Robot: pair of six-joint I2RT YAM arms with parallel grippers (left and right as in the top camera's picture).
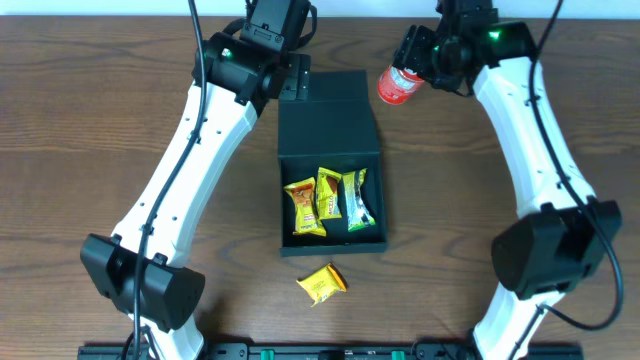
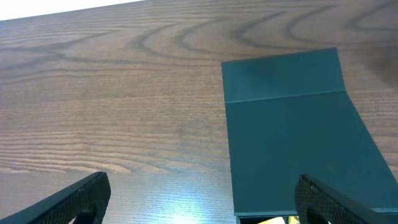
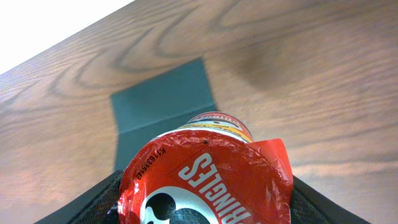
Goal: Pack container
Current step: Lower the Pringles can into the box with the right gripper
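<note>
Teal container [image 1: 330, 125] just left of right end effector [image 1: 412, 72] gripping red can [image 1: 397, 86]; left end effector [image 2: 199, 199] wide.

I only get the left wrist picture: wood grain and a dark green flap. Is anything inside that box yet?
Observer: Yes. From overhead, the container lies open with three snack packets side by side inside.
Operator: And the other arm, what is it up to?
Observer: The right gripper is closed around a red can, just off the far right corner of the flap.
</note>
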